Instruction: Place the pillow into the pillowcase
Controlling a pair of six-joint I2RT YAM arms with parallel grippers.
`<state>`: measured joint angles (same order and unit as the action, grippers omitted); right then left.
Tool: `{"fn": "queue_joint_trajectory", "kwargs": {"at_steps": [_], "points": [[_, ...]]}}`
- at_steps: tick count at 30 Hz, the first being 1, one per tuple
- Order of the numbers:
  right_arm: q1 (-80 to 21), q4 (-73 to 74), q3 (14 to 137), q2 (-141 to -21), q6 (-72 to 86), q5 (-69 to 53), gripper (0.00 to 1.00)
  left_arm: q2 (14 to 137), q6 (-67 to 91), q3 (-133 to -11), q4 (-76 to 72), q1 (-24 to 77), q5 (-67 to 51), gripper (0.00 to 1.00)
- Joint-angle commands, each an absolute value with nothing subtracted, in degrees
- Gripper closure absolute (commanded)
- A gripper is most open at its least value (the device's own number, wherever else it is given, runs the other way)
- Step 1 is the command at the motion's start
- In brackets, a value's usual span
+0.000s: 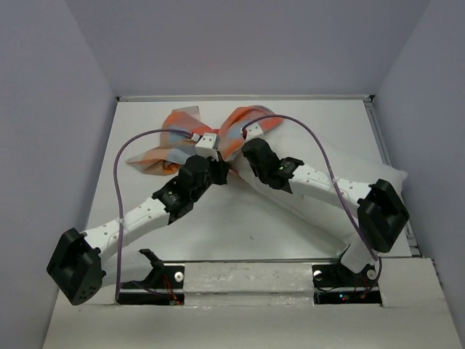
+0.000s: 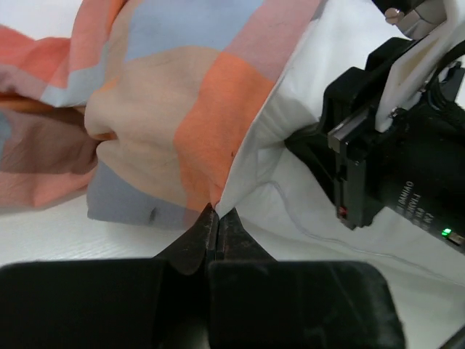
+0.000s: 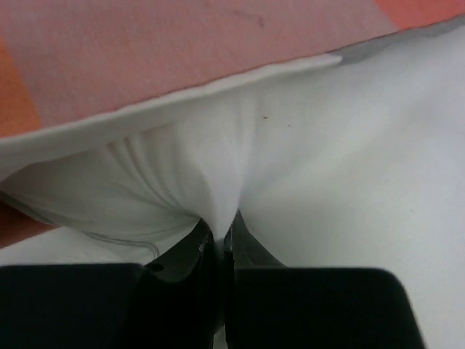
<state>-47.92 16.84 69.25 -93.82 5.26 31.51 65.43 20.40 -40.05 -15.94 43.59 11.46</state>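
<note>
— While both arms reach in to the middle of the counter (image 1: 254, 225), where is the pillowcase (image 1: 178, 142)?
— Bunched toward twelve o'clock, spreading out to ten. The pillow (image 1: 356, 166) runs from the middle out to three o'clock, under the right arm (image 1: 320, 182), with one end at the pillowcase mouth.
— The left jaws?
— Together, pinching the pillowcase hem where checked cloth meets white.
— And the right jaws?
— Nearly together, clamped on a gather of white pillow cloth just below that hem. Creases fan out from the pinch.
— How near are the two?
— Just beside each other. In the left wrist view, the right arm's black wrist sits at three o'clock, over the white cloth.
</note>
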Motion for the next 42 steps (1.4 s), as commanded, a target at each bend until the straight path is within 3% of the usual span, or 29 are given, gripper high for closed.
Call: {"fn": "queue_joint_trajectory", "kwargs": {"at_steps": [1,4,8,15,19,29,35,42], "points": [[-45.7,12.5,71.8,-88.0,10.5,35.9,1.0,60.6,20.7,-50.9,-15.9,43.4,4.4,1.0],[-45.1,8.5,71.9,-79.6,9.9,38.4,1.0,61.6,19.9,-59.2,-11.9,43.2,2.0,1.0],[-45.1,5.2,70.7,-73.7,7.7,32.7,1.0,66.2,17.5,-73.3,-5.0,42.6,-3.1,1.0],[-49.8,1.0,65.1,-81.2,16.1,26.0,1.0,76.2,16.9,-91.4,4.9,41.8,-9.9,1.0],[-49.8,-11.5,55.8,-78.9,22.0,12.6,1.0,72.5,22.1,-77.4,-2.6,42.2,-15.2,1.0],[-45.3,-24.8,46.8,-63.7,27.4,11.2,1.0,55.9,30.1,-46.0,-8.1,46.1,-6.8,1.0],[-45.3,-25.9,45.8,-62.8,27.6,10.8,1.0,54.1,31.5,-40.3,-6.8,47.7,-4.2,1.0],[-45.3,-30.9,49.6,-79.2,32.7,7.6,1.0,57.2,34.3,-42.8,-16.6,54.5,-9.7,1.0]]}}
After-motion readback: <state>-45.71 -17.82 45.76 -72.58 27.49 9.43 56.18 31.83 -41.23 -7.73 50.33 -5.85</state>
